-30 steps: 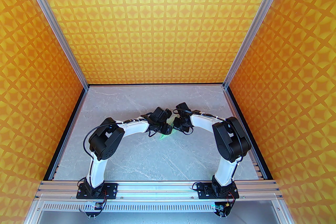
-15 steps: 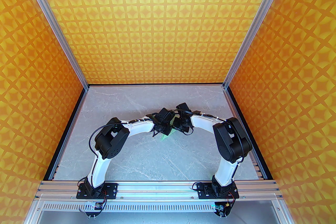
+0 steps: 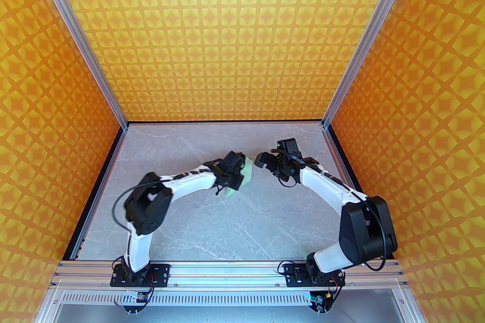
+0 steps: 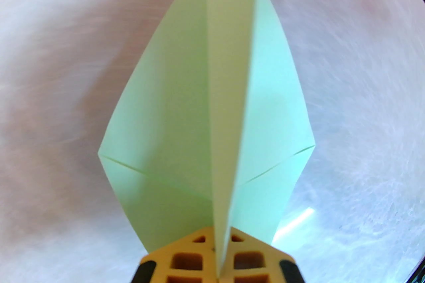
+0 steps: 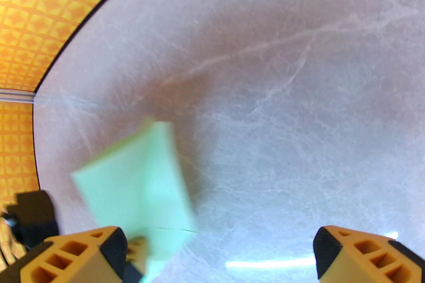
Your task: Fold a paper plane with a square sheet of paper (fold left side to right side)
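Note:
The sheet of paper is folded into a pale mint-green paper plane (image 3: pixel 247 170), held above the table's middle. My left gripper (image 3: pixel 238 173) is shut on it. In the left wrist view the orange fingertips (image 4: pixel 196 251) pinch the centre keel, and the plane (image 4: pixel 172 115) spreads a wing to each side with its point away from me. My right gripper (image 3: pixel 262 159) stands open a short way to the right of the plane, apart from it. The right wrist view has the plane (image 5: pixel 139 182) low on the left, beside my right gripper (image 5: pixel 220 247) with nothing between its fingers.
The grey marble table (image 3: pixel 227 230) is ringed by orange patterned walls (image 3: pixel 242 49) at the back and both sides. An aluminium rail (image 3: pixel 227 270) carrying the arm bases runs along the near edge. The left wrist's black housing (image 5: pixel 30 212) sits beside the right gripper's left finger.
The right gripper opened, let go of the plane and drew back to the right. The left gripper shut on the plane and carried it slightly left and up.

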Controlling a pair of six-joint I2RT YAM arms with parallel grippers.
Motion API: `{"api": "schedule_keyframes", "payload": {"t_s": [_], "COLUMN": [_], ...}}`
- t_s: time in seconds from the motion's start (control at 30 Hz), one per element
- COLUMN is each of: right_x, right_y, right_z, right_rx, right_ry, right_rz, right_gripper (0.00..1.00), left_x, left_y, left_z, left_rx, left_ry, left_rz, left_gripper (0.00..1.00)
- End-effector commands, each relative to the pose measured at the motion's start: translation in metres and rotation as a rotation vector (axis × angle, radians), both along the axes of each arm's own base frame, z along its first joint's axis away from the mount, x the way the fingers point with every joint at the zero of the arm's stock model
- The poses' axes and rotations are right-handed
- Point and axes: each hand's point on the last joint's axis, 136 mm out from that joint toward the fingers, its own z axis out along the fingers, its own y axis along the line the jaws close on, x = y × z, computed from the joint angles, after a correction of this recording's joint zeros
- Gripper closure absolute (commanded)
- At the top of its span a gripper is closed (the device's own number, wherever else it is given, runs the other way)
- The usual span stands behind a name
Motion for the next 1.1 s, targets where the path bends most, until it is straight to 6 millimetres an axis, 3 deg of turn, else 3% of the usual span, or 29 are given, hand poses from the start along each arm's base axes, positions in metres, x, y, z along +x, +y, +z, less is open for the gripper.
{"api": "schedule_keyframes", "payload": {"t_s": [0.0,0.13,0.23,0.53,0.9,1.07], "right_x": [-0.008,-0.011,-0.012,-0.008,-0.006,-0.006], "right_y": [0.007,0.015,0.018,0.022,0.024,0.024], "right_z": [-0.001,-0.007,-0.014,-0.022,-0.024,-0.021], "right_rx": [0.028,0.060,0.067,0.080,0.085,0.080], "right_ry": [-0.003,0.014,0.030,0.052,0.063,0.058], "right_rz": [0.053,0.087,0.102,0.117,0.116,0.117], "right_gripper": [0.01,0.01,0.02,0.01,0.01,0.01], "left_x": [0.010,0.024,0.029,0.028,0.020,0.010], "left_y": [0.054,0.098,0.115,0.125,0.129,0.131], "left_z": [-0.002,-0.020,-0.036,-0.073,-0.081,-0.089], "left_rx": [0.089,0.136,0.164,0.211,0.232,0.242], "left_ry": [0.007,0.066,0.113,0.189,0.224,0.270], "left_rz": [0.150,0.278,0.334,0.380,0.385,0.382], "left_gripper": [1.00,1.00,1.00,0.99,0.92,0.78]}}
